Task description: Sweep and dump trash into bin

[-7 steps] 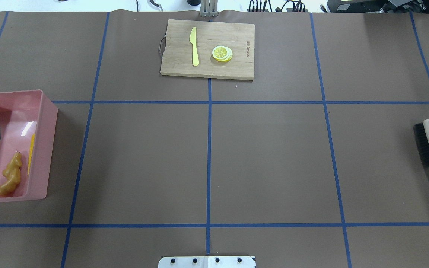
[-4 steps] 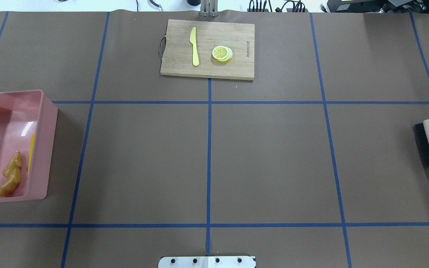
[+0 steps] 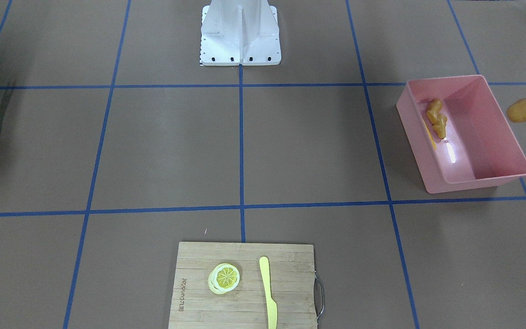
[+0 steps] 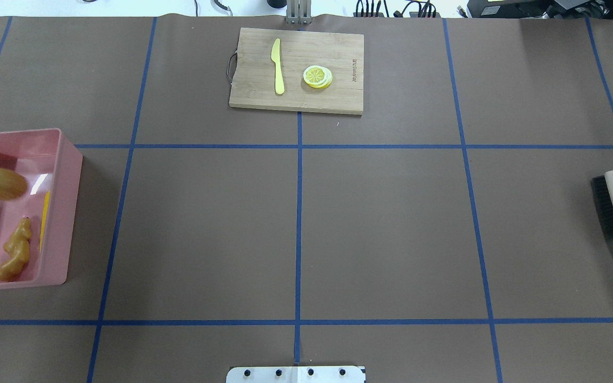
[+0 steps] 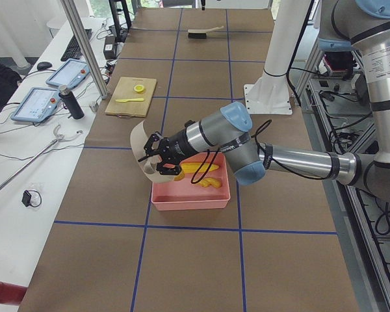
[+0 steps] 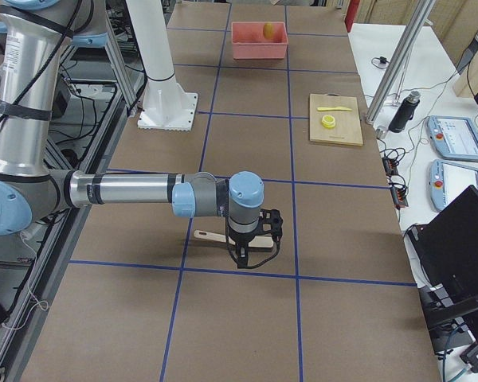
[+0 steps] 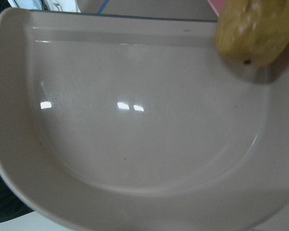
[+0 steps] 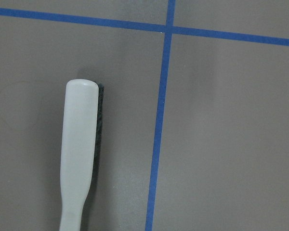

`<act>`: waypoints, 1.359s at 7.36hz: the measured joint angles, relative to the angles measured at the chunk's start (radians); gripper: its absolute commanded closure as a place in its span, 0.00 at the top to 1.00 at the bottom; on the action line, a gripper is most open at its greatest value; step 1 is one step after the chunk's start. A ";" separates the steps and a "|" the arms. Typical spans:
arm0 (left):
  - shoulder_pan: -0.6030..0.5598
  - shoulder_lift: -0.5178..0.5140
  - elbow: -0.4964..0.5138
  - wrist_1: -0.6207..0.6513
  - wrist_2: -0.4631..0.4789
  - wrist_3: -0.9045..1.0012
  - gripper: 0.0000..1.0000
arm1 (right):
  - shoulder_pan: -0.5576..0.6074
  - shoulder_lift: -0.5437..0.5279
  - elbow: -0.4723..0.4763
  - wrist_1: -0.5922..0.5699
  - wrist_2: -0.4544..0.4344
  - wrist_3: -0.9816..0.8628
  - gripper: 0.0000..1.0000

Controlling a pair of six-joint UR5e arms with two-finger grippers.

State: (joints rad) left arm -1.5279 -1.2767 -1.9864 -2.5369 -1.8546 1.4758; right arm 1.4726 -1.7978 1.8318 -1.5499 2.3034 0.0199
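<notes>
Now you are seeing the potato (image 4: 2,183) blurring above the bin (image 4: 64,213) on the blue-taped surface (image 4: 381,229), ginger root (image 4: 15,250) and corn cob (image 4: 46,215) lying inside; left gripper (image 5: 160,162), right gripper (image 6: 253,251): grip you cannot tell.

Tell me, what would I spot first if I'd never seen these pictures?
A blurred tan-brown lumpy potato hangs in the air above the big pink plastic tub on the robot's left side, just off the tilted beige plastic dustpan. A knobbly amber ginger root lies inside the tub. Far off, a wooden cutting board carries a yellow lemon slice.
</notes>
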 measured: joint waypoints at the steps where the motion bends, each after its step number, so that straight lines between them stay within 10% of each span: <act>1: 0.001 -0.002 0.001 -0.016 0.003 0.011 0.00 | 0.000 0.000 0.000 0.000 0.002 0.000 1.00; 6: 0.037 -0.014 0.007 0.129 -0.329 -0.490 0.00 | 0.000 -0.006 -0.009 -0.007 -0.002 -0.001 1.00; 10: 0.304 -0.182 0.007 0.151 -0.542 -1.154 0.00 | 0.002 -0.008 -0.013 -0.010 -0.002 -0.001 1.00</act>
State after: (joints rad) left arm -1.2239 -1.4585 -1.9797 -2.3860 -2.3962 0.3213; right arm 1.4750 -1.8054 1.8185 -1.5603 2.3015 0.0190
